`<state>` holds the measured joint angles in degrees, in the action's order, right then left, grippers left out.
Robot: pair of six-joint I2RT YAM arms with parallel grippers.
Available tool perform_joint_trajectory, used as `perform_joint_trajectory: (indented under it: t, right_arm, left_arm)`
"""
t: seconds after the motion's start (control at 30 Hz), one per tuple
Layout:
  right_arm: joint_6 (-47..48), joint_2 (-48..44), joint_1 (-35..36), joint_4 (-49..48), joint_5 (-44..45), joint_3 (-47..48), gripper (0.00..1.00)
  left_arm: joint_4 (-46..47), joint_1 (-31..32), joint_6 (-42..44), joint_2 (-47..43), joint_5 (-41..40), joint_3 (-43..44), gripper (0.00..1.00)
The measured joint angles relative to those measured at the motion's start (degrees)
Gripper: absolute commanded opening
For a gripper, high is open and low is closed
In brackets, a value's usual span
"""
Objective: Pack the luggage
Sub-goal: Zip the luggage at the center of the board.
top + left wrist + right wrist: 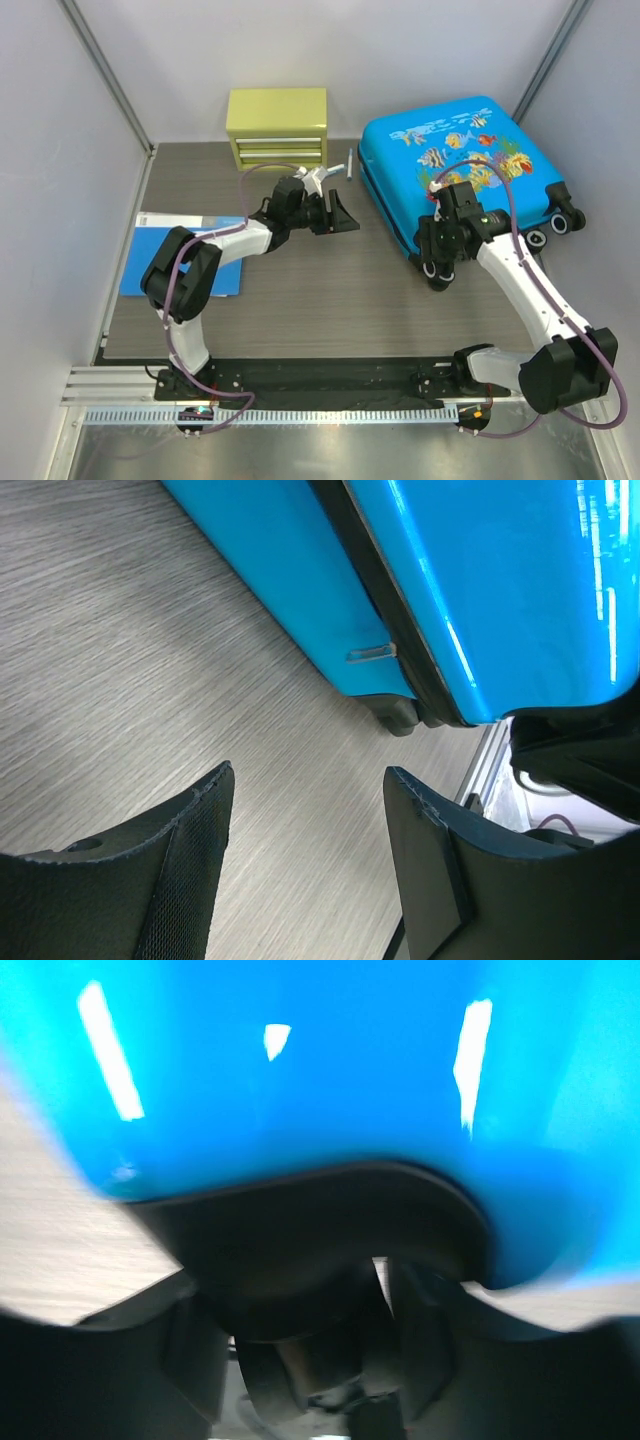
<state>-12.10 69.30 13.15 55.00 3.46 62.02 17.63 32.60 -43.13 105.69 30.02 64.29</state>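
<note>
Closed luggage [460, 160] lies on the desk's [330, 290] right. The left hand [338, 218], spread, hovers over bare desk near it. The right hand [440, 262] meets its near wheeled corner, grip unclear.

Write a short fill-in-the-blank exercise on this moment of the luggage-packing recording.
1. The fish-print suitcase lies ___, lid down.
2. The left gripper has its jaws ___, with nothing between them.
3. The flat blue folder lies partly beneath the ___ arm.
4. The right gripper is at the suitcase's near corner, right by its ___.
Missing words: closed; open; left; wheels.
</note>
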Motion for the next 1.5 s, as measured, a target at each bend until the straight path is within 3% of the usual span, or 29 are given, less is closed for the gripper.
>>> perform_joint_trajectory:
  t: [0.03,0.07,0.13,0.5,0.77,0.87,1.2,1.5]
  right_arm:
    - [1.7,0.07,0.35,-0.15,0.17,0.02,0.31]
    - [4.87,0.07,1.09,-0.44,0.09,0.15,0.14]
    - [8.63,0.13,2.75,-0.98,0.61,0.5,0.02]
    - [6.38,1.62,2.14,8.63,8.39,12.83,0.01]
    - [5.09,2.47,2.14,10.19,9.64,13.4,0.01]
    - [4.31,2.47,2.14,10.27,9.64,13.49,0.01]
    - [1.33,2.86,2.08,14.05,10.84,17.33,0.01]
    - [-0.24,2.86,2.08,13.9,11.45,17.25,0.01]
  left_arm:
    - [0.07,0.0,0.0,0.24,0.0,0.0,0.62]
    - [0.11,0.13,0.17,0.52,-0.04,0.09,0.62]
    - [0.02,0.61,0.79,1.16,-0.39,0.48,0.62]
    - [4.7,7.06,3.17,8.44,0.24,6.21,0.62]
    - [10.16,8.28,3.32,11.8,-0.09,8.02,0.62]
    - [14.88,8.59,3.3,13.25,-0.44,8.02,0.58]
    - [29.09,8.98,3.17,18.08,-0.61,6.69,0.58]
    - [32.59,9.46,3.34,21.27,-0.61,10.01,0.57]
